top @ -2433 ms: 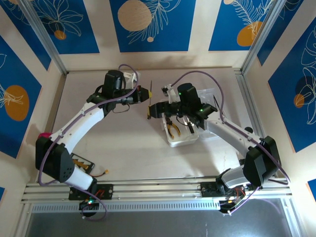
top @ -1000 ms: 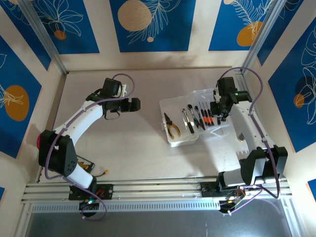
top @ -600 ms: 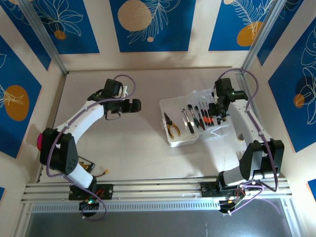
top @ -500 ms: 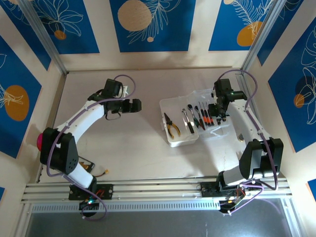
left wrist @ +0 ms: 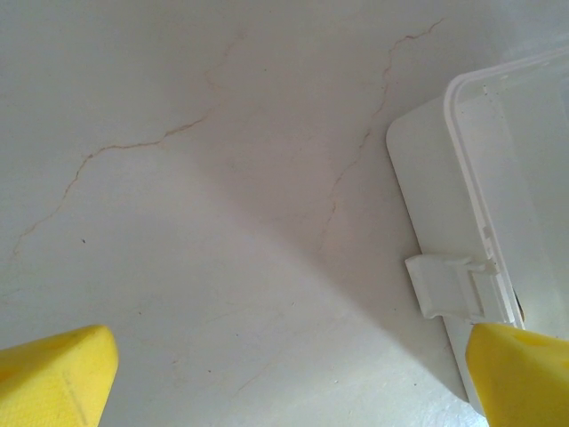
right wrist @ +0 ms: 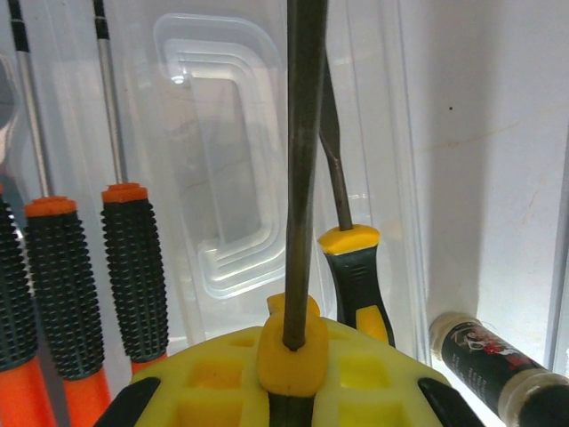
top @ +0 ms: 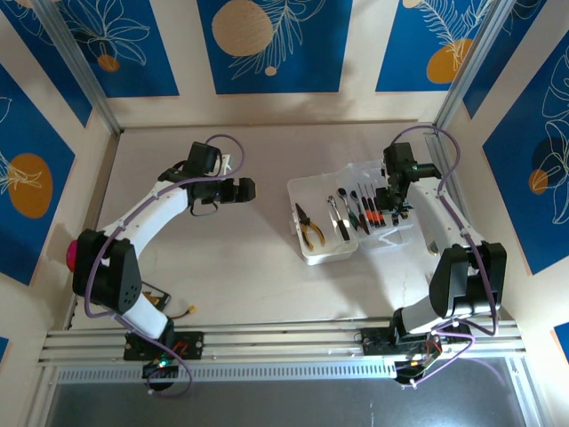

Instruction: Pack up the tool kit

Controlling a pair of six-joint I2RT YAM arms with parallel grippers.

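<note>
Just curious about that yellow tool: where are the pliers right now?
In the overhead view, the pliers lie in the open clear case on the right side, at its left end, just left of the grey metal tools.

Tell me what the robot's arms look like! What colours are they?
The left arm and right arm both have white tube-shaped links and chunky black joints, and each carries a looping purple cable. The fingers are bright yellow; the right arm's show a waffle-like grid of square pockets.
</note>
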